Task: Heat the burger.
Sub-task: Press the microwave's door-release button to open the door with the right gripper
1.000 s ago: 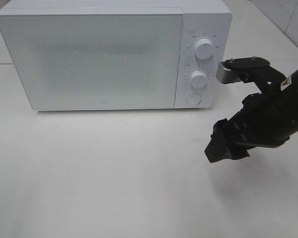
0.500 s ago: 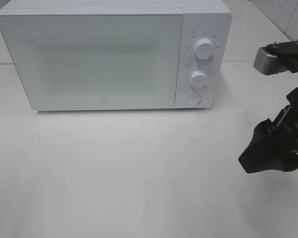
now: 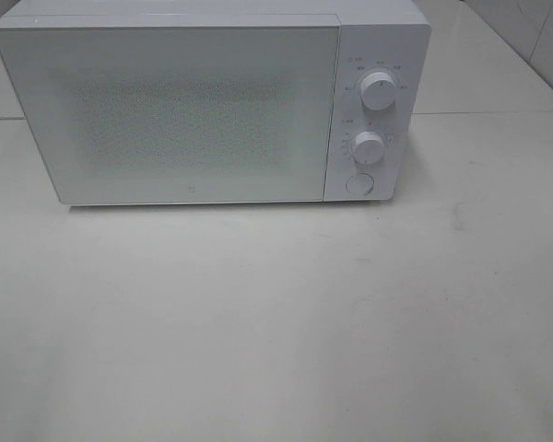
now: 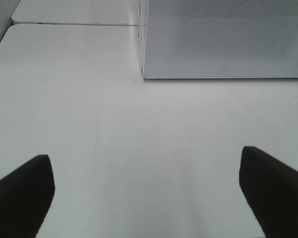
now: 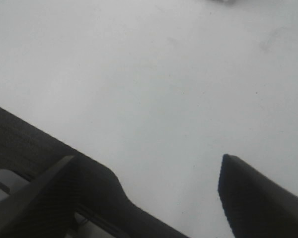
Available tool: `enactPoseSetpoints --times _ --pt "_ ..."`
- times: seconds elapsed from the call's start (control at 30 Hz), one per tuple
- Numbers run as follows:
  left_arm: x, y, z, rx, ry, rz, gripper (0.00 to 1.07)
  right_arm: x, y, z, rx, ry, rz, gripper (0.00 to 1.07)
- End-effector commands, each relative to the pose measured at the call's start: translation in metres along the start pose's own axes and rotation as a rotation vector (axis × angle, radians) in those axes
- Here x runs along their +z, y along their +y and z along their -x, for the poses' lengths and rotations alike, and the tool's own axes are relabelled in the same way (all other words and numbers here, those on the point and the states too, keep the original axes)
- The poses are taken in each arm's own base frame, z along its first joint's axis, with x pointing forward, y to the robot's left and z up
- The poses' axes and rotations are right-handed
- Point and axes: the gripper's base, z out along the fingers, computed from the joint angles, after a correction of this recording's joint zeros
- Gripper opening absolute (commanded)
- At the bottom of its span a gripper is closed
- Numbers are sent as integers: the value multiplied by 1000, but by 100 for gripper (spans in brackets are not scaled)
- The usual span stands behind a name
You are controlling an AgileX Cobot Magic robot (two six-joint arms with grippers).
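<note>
Microwave: you have a white box-shaped microwave oven (image 3: pixel 212 18) standing at the back of the pale white tabletop (image 3: pixel 276 322), with its speckled glass door (image 3: pixel 166 110) shut flush.
Controls: on the panel to the right of the door sit a round white upper knob (image 3: pixel 378 90) and a lower knob (image 3: pixel 369 145), with a round white button (image 3: pixel 358 184) beneath them.
Burger: you cannot see it in any view, so its place cannot be told.
Left gripper (image 4: pixel 148 186): its dark fingers stand wide apart, holding nothing, above bare tabletop near the microwave's lower front corner.
Right gripper (image 5: pixel 149 171): its dark fingers are apart with nothing between them, over bare tabletop.
</note>
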Motion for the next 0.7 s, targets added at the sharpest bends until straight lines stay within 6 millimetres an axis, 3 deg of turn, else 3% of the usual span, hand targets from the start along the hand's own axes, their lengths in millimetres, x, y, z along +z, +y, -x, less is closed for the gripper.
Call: enactPoseSetpoints --times 0.03,0.07,0.27,0.63,0.7 --pt "-3 -1 -2 -5 -36 -1 95 -19 1 -21 21 -102 -13 75" --pt "-3 -1 -2 -5 -36 -1 95 -30 3 -32 41 -176 -16 75" --pt "-3 -1 -2 -5 -36 -1 95 -45 1 -63 78 -322 -62 75" --pt "-3 -1 -2 -5 -36 -1 95 -32 1 -100 208 -407 -206 75" --pt "-3 -1 -2 -5 -36 -1 95 -34 1 -99 219 -417 -223 75"
